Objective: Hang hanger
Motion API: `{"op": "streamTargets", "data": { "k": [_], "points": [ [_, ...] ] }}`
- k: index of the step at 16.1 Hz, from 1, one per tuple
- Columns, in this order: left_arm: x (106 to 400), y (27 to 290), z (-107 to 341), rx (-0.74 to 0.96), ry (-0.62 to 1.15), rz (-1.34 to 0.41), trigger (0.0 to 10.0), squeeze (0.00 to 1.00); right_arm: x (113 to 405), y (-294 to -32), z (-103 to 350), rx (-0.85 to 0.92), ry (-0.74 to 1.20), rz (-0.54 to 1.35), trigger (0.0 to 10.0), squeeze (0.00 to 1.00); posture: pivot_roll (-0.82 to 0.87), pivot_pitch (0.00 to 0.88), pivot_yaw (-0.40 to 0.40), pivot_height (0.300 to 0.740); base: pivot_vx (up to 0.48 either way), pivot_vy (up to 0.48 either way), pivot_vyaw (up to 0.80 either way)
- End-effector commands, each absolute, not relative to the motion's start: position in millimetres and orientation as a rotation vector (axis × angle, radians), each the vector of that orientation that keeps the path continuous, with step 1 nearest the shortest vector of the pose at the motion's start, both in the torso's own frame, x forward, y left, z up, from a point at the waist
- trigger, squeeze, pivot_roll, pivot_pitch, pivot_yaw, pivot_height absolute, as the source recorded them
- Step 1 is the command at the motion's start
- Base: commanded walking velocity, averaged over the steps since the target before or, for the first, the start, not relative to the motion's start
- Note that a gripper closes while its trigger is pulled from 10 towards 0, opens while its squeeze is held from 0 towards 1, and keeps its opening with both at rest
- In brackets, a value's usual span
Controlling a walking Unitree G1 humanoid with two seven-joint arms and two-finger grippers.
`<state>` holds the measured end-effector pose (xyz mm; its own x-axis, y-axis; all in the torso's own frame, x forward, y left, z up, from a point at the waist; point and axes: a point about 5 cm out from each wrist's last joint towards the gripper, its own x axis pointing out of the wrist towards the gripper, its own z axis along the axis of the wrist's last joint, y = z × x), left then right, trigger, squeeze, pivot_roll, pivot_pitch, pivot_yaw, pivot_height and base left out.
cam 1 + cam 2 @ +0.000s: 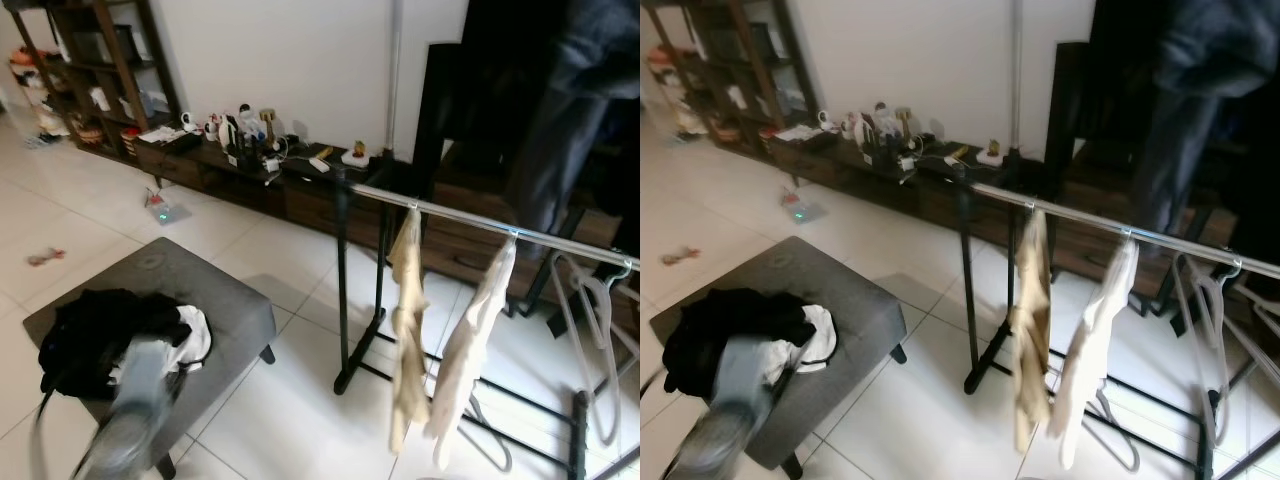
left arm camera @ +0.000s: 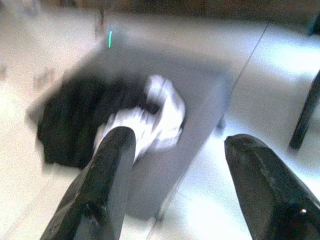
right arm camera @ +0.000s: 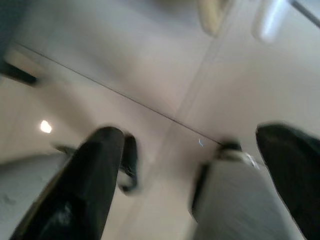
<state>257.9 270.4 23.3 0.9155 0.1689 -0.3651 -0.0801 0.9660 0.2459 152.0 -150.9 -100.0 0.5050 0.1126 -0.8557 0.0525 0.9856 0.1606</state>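
A: What are we seeing in front of us?

B: We are looking down at a grey stool (image 1: 225, 310) on a white tiled floor (image 1: 290, 400). A heap of black and white clothes (image 1: 110, 335) is lying on its near end. A blurred silver arm (image 1: 125, 420) is reaching up from the bottom edge, in front of the heap.

A: Is that the left gripper?

B: Yes. The left gripper (image 2: 180, 185) is hovering above the stool, its two black fingers (image 2: 107, 185) standing wide apart and gripping nothing. The picture is smeared, so we are not making out single garments.

A: And the hangers?

B: To the right a black rack (image 1: 345, 290) is carrying a silver rail (image 1: 470, 222). Two pale garments (image 1: 408, 320) are hanging from it side by side. Further right, white hangers (image 1: 590, 310) are hooked on the rail, partly cut off by the picture's edge. Another hanger (image 1: 485, 440) is lying on the floor under the rack.

A: The right gripper?

B: The right gripper (image 3: 195, 185) is pointing at bare tiles, fingers spread, nothing between them. A blurred grey shape beside one finger is too soft for us to name.

A: Anything behind?

B: A dark low cabinet (image 1: 250, 170) with small clutter is standing against the wall, and dark clothing (image 1: 570, 100) is hanging at the upper right, cut off at the top.
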Motion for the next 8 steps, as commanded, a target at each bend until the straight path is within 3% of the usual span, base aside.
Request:
{"op": "streamTargets", "data": {
  "k": [1,5,8],
  "points": [
    [257.9,262.3,10.8,0.237,0.452,0.084,10.0,0.00,151.3,-161.1,-99.8,0.176,1.041,-0.002,10.0,0.00,0.04,0.000,0.050,0.740,0.000,0.480,0.00],
    [219.4,245.4,-44.1,0.240,0.751,0.029,10.0,0.00,157.6,-165.2,-97.0,0.173,1.019,-0.006,10.0,0.00,0.03,0.000,0.033,0.740,0.000,0.480,0.00],
    [206.8,241.8,-57.4,0.170,0.814,0.111,10.0,0.00,164.1,-164.5,-94.4,0.158,1.002,0.006,10.0,0.00,0.04,0.000,0.018,0.740,0.000,0.480,0.00]
  ]
}}
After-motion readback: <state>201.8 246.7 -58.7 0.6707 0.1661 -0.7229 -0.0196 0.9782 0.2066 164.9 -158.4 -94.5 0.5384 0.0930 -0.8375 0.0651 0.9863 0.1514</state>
